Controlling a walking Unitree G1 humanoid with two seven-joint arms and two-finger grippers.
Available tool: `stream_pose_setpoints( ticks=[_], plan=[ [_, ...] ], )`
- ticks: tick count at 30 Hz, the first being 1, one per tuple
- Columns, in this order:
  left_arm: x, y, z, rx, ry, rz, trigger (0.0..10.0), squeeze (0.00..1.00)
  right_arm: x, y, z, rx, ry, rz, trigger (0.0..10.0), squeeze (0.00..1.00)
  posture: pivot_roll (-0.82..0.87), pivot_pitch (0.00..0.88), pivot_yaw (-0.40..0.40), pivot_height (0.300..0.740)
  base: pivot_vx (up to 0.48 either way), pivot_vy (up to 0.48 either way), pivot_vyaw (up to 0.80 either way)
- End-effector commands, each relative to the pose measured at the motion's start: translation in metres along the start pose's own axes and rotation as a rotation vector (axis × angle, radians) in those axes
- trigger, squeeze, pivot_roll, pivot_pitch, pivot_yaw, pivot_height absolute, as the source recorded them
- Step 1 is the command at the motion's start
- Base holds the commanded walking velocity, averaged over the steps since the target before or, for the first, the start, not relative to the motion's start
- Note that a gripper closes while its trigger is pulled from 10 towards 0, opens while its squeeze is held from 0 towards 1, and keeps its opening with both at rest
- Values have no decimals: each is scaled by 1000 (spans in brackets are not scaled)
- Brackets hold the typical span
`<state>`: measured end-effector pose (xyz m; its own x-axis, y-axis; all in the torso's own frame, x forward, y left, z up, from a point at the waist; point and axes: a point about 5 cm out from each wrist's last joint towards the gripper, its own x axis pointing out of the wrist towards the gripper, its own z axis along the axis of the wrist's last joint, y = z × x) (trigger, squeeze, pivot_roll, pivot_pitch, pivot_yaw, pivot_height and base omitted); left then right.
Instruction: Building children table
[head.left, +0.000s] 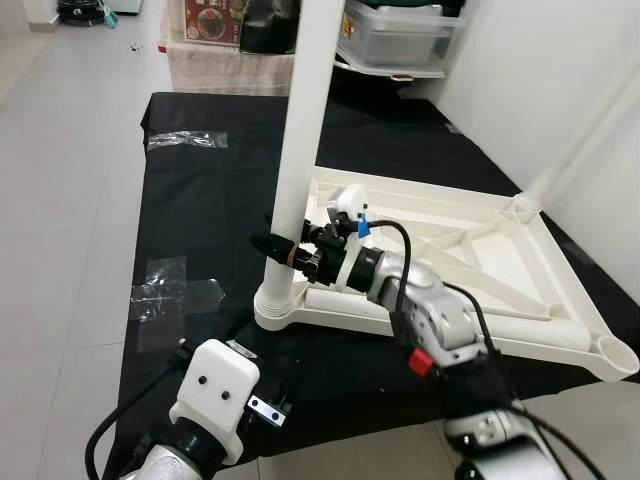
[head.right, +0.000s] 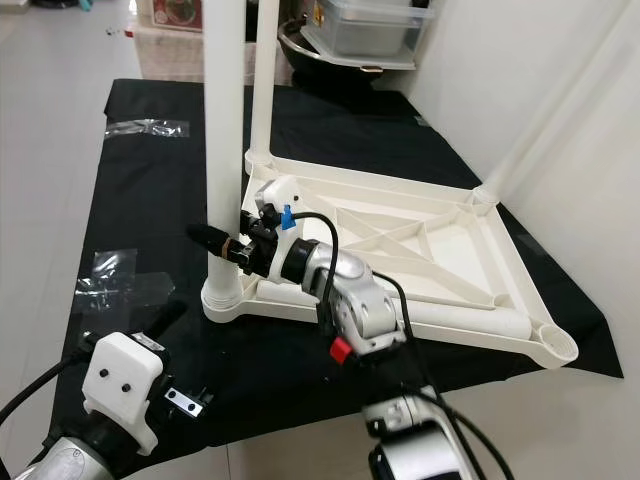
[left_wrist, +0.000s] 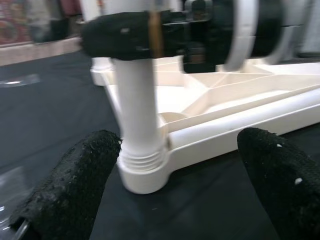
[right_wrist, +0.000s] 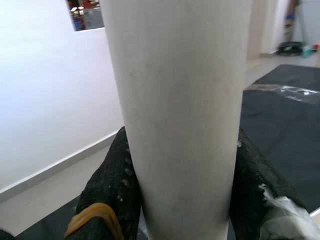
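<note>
From the left eye view, the white children's table (head.left: 470, 250) lies upside down on a black cloth (head.left: 210, 190) spread on the work table, its ribbed underside up, and one white leg (head.left: 300, 130) stands upright in the socket (head.left: 277, 300) at the frame's near left corner. The right hand (head.left: 285, 250) is clamped around that leg low down, just above the socket, while the left hand (head.left: 215, 385) hangs beside the cloth's near edge, well short of the frame; clear tape patches (head.left: 175, 290) lie on the cloth to the left. The right eye view adds a second leg (head.right: 262, 80) already upright at the far left corner, and an empty socket (head.right: 555, 345) at the near right corner — with another leg upright at the far right corner, the job looks mostly done. In the left wrist view the left hand's fingers (left_wrist: 75, 185) are spread wide with nothing between them, facing the threaded foot of the near leg (left_wrist: 142, 160), where a few thread rings show above the socket rim. The right wrist view shows the right hand's black fingers (right_wrist: 112, 190) pressed to both sides of the leg. The step in hand appears to be screwing this leg home — the next move likely calls for twisting it about its own axis while keeping it plumb, perhaps with the left hand steadying the frame, as a tilted leg could cross-thread.
</note>
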<state>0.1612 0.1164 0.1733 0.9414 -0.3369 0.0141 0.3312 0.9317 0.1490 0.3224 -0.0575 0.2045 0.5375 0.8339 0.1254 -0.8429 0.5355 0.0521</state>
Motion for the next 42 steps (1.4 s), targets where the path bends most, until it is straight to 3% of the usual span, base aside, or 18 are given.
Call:
stream_pose_setpoints(
  ticks=[1, 4, 5, 6, 7, 10, 14, 16, 20, 21, 22, 26, 27, 28, 30, 31, 38, 42],
  plan=[
    [0, 0, -1, -21, 7, 4, 10000, 0, -14, -15, -7, 34, 24, -125, 0, 0, 120, 73, -161, 740, 0, 0, 0],
    [2, 7, -1, -5, 6, 37, 10000, 0, -25, -22, -9, 8, 30, -336, 0, 0, 110, 88, -152, 740, 0, 0, 0],
    [4, 10, -1, -3, 3, 53, 10000, 0, -31, -29, -11, -7, 45, -478, 0, 0, 104, 92, -146, 740, 0, 0, 0],
    [4, 10, -1, -3, 3, 53, 10000, 0, -31, -29, -11, -7, 45, -478, 0, 0, 104, 92, -146, 740, 0, 0, 0],
    [4, 12, -1, -2, 2, 64, 10000, 0, -36, -33, -12, -17, 57, -571, 0, 0, 104, 92, -146, 740, 0, 0, 0],
    [7, 18, 0, 2, -5, 90, 10000, 0, -60, -43, -15, -15, 79, -1004, 0, 0, 97, 95, -137, 740, 0, 0, 0],
    [7, 19, 0, 0, -6, 93, 10000, 0, -64, -42, -15, -4, 79, -1089, 0, 0, 97, 95, -137, 740, 0, 0, 0],
    [8, 16, 1, -1, -10, 85, 10000, 0, -68, -28, -23, 90, 86, -1278, 0, 0, 111, 101, -141, 740, 0, 0, 0],
    [8, 14, 2, 0, -11, 77, 10000, 0, -58, -14, -30, 180, 98, -1332, 0, 0, 112, 101, -142, 740, 0, 0, 0],
    [8, 14, 1, 0, -8, 75, 10000, 0, -48, -10, -30, 198, 89, -1262, 7098, 0, 111, 102, -141, 740, 0, 0, 0],
    [7, 13, 1, 1, -5, 75, 10000, 0, -41, -10, -30, 208, 78, -1190, 10000, 0, 114, 101, -146, 740, 0, 0, 0],
    [7, 14, 0, 3, -2, 75, 10000, 0, -37, -14, -27, 202, 65, -1113, 10000, 0, 112, 100, -146, 740, 0, 0, 0],
    [8, 14, 0, 3, -1, 76, 10000, 0, -45, -25, -25, 162, 61, -1121, 10000, 1000, 106, 100, -143, 740, 0, 0, 0],
    [8, 14, 0, 3, -1, 76, 10000, 0, -45, -25, -25, 162, 61, -1121, 10000, 1000, 106, 100, -143, 740, 0, 0, 0],
    [9, 15, -1, 3, 1, 75, 10000, 0, -58, -43, -17, 106, 34, -1128, 10000, 1000, 103, 101, -141, 740, 0, 0, 0],
    [9, 15, -2, 0, 2, 76, 10000, 0, -62, -50, -13, 113, 14, -1100, 10000, 0, 98, 107, -139, 740, 0, 0, 0],
    [9, 15, -2, -1, 6, 75, 10000, 0, -74, -69, -2, 83, -23, -1003, 10000, 0, 100, 107, -138, 740, 0, 0, 0],
    [9, 14, -3, -3, 8, 70, 10000, 0, -80, -95, 20, 81, -112, -718, 10000, 0, 106, 102, -140, 740, 0, 0, 0]
  ],
)
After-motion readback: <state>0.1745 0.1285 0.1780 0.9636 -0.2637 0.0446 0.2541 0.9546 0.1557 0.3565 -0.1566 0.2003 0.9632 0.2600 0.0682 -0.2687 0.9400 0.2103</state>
